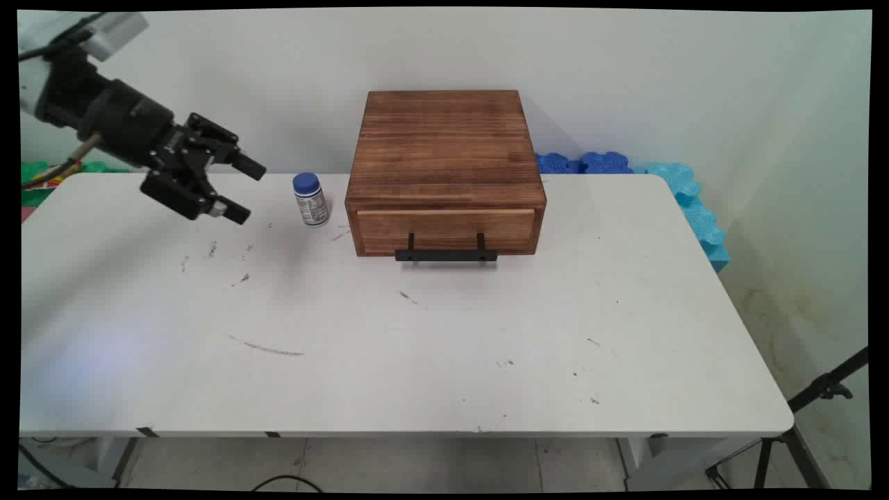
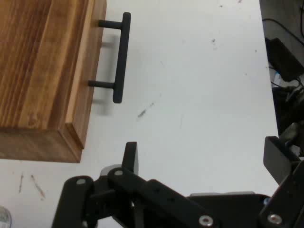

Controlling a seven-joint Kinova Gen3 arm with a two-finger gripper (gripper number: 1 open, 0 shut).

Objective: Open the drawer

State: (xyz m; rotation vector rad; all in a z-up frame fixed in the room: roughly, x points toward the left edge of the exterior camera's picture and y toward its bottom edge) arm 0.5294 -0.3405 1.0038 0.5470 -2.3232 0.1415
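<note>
gripper (image 1: pixel 249 189) spread, empty, raised over table (image 1: pixel 417 347) left | bottle (image 1: pixel 310 200) just beyond fingertips, upright | drawer box (image 1: pixel 444 173) beside bottle, handle (image 1: pixel 446 255) black

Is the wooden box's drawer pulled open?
No: the drawer front with its black bar handle sits flush in the brown wooden box.

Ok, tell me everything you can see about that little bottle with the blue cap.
The small bottle has a rounded blue cap and a white body wrapped in a printed label, too small to read. It stands upright on the white table, just left of the wooden drawer box, apart from it. The open gripper hovers to its left, not touching.
</note>
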